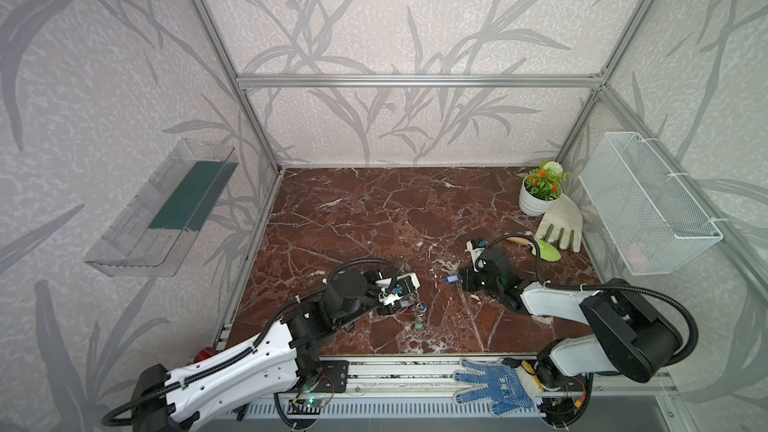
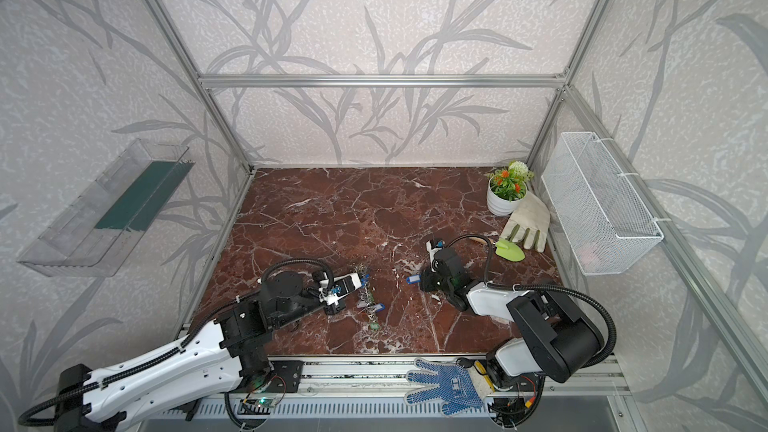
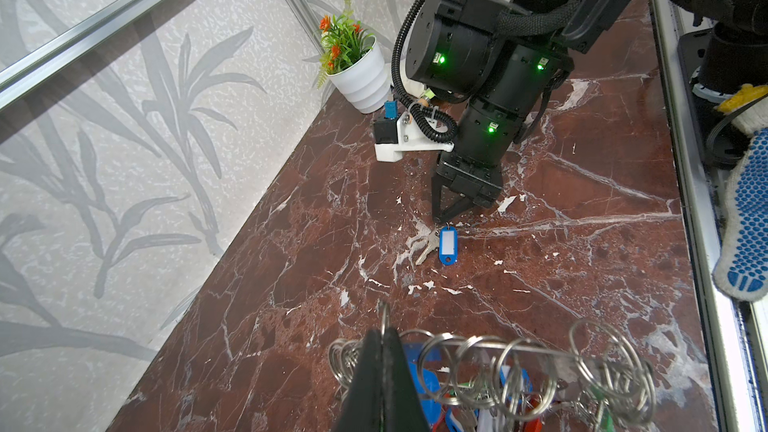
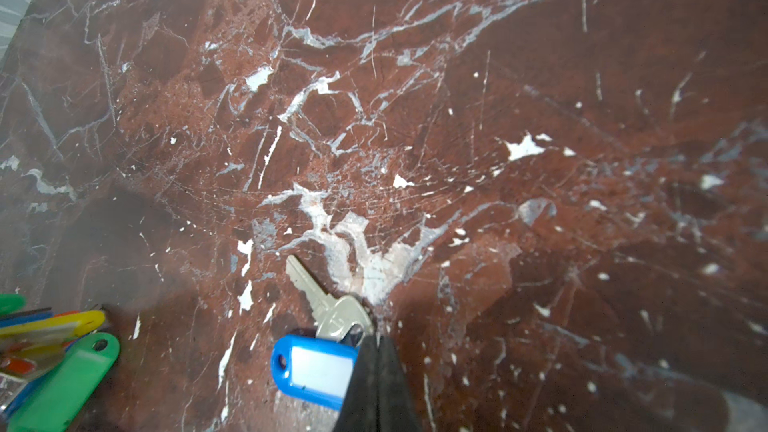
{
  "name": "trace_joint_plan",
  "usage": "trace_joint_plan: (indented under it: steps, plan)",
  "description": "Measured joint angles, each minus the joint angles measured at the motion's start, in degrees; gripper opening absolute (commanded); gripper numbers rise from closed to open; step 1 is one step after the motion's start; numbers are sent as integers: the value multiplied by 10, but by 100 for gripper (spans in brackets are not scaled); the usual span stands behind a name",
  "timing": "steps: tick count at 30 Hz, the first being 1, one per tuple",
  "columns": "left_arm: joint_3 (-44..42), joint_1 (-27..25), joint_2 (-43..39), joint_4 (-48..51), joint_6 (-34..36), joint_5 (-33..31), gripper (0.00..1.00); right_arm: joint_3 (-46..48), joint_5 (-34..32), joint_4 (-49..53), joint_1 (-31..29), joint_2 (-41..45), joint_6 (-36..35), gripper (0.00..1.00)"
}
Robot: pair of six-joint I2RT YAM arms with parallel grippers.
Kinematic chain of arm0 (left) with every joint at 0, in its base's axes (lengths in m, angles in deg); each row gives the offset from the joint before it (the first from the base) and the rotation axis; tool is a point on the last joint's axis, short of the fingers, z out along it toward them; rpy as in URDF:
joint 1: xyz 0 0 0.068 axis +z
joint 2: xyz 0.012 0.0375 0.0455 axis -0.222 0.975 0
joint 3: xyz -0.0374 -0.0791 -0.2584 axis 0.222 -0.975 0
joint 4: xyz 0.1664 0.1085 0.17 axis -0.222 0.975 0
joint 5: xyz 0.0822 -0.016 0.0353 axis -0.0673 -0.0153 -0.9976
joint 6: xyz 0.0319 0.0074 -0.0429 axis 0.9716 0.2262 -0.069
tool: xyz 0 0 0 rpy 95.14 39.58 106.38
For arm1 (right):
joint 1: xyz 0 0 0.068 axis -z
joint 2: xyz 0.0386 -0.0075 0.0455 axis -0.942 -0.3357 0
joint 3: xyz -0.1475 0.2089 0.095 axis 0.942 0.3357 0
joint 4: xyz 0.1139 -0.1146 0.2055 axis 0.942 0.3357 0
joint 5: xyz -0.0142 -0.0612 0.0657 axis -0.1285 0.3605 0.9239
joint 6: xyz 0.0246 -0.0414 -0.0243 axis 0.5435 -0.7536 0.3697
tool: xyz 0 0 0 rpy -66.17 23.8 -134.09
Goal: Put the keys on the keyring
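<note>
The red-brown marble-look tabletop lies bare across its far half and middle, from the back wall down to the two arms. Aluminium frame posts and patterned walls close it on three sides, and a metal rail runs along the near edge.

In the far right corner of both top views crowd a white ribbed pot of artificial flowers, a pale work glove and a green trowel with a wooden handle. A white wire-mesh basket hangs on the right wall and a clear plastic shelf on the left wall.

The left gripper is clenched on the rim of the flat grey metal keyring, holding it on edge at lower centre, with green and yellow tags bunched below it.

The right gripper is pinched closed, tips down on the table at the head of a loose silver key with a blue plastic tag. I cannot tell whether it grips anything.

The tag's white window is plain. The stamp on the key head is too blurred to read, as is the blue mark on the blue-dotted knit glove lying on the rail.
</note>
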Motion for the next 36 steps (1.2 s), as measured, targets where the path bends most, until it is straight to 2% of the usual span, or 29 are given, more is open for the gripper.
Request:
trace_joint_plan:
  steps: [8,11,19,36]
  plan:
    - [0,0,0,0,0,3,0,3,12,30,3,68,0,0]
    - [0,-1,0,0,0,3,0,-17,36,92,19,87,1,0]
    - [0,-2,0,0,0,5,0,-90,81,198,51,88,2,0]
    - [0,-2,0,1,0,5,0,-108,118,234,55,70,3,0]
